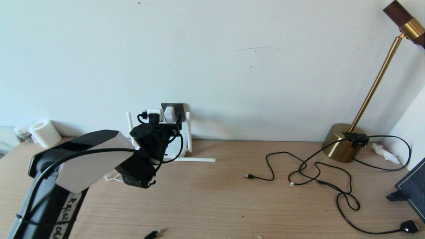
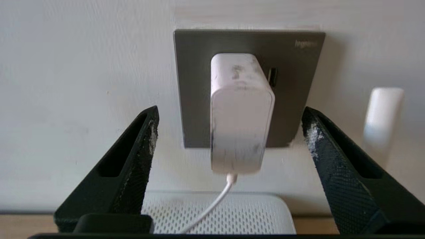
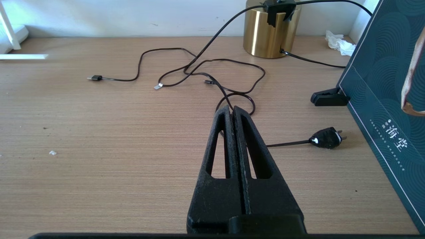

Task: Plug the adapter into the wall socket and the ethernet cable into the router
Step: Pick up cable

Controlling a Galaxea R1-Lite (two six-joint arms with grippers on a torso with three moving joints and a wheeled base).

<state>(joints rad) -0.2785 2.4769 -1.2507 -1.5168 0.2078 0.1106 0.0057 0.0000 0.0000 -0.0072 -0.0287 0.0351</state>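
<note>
L gripper (image 2: 229, 139) jaws spread wide, adapter (image 2: 240, 113) seated in wall socket (image 2: 192, 83) between them, untouched; R gripper (image 3: 233, 114) closed, empty.

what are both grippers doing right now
left gripper: open, either side of the adapter, holding nothing
right gripper: closed, holding nothing

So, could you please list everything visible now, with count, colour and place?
cube-shaped plastic adapter: one, white, seated in socket
square wall socket plate: one, dark grey, on wall
flat router box: one, white, below socket
thin cables: several, black, loose on wooden table, right
lamp base: one, brass, right
paper roll: one, white, far left
left gripper: open, either side of adapter, apart
right gripper: shut, above table
</note>
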